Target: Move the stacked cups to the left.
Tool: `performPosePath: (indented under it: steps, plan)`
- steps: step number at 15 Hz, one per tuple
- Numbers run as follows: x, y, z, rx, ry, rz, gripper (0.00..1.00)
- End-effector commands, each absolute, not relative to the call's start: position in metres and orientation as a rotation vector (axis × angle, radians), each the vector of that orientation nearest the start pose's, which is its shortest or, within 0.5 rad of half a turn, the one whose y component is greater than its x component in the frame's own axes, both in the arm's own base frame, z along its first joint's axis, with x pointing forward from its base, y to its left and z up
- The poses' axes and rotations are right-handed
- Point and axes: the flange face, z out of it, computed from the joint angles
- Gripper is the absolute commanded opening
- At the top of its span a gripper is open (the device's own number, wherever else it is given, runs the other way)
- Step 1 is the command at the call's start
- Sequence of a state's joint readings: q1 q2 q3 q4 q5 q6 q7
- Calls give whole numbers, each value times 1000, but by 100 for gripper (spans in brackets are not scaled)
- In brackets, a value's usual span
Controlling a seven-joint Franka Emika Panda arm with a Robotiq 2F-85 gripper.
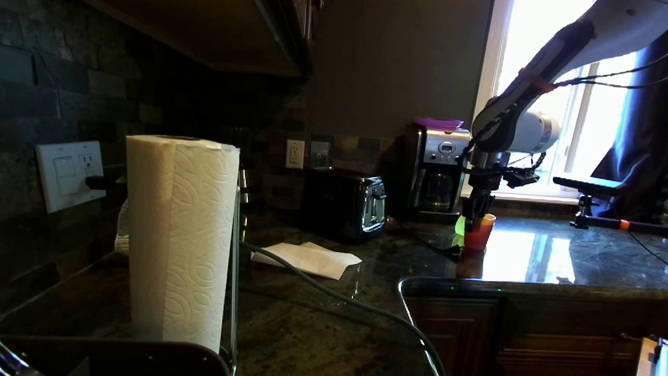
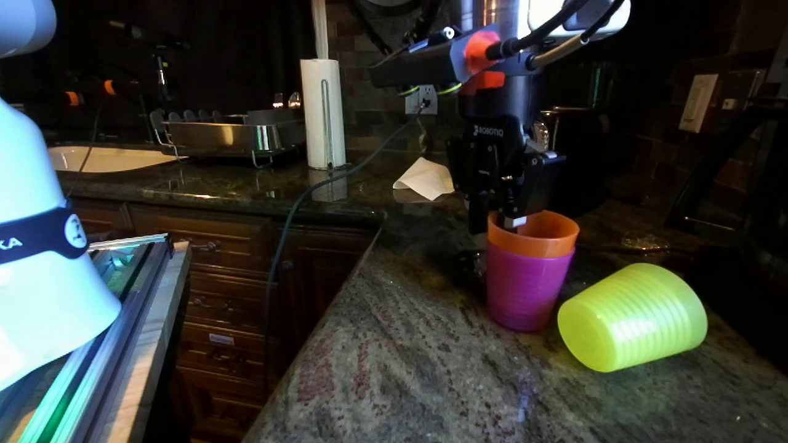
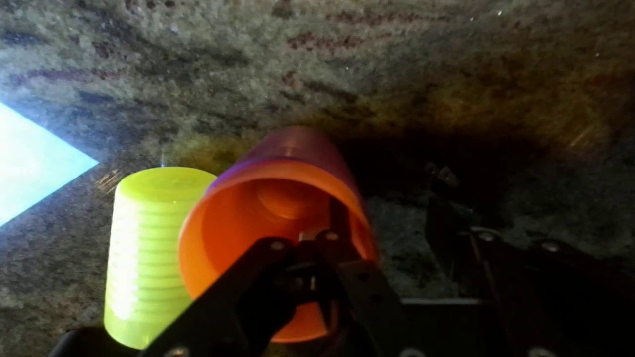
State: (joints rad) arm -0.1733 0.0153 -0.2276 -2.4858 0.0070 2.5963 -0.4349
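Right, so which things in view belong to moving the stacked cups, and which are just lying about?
Part of the job:
orange cup, nested in the pink-purple cup
gripper, one finger inside the orange cup, one outside

Just lying about:
lime-green cup, on its side
paper-towel roll
white paper sheet
toaster
coffee maker
dish rack

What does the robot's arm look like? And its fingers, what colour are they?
The arm is rounded, white and dark, with an orange band and dark cables. Its fingers are black, angular and jointed; above them, pale letters spell ROBOTIQ.
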Motion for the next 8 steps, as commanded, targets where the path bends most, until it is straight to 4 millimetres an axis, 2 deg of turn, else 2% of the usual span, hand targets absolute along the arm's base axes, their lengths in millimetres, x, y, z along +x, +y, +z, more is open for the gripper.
performPosePath:
  steps: [1, 3, 5, 8]
  plan:
    - [438, -190, 286, -3168, -41, -86, 13]
    - [433, -193, 293, -3172, -24, -69, 1]
    - [427, -196, 303, -3184, -2, -38, 0]
    - [410, -195, 329, -3216, -13, -52, 2]
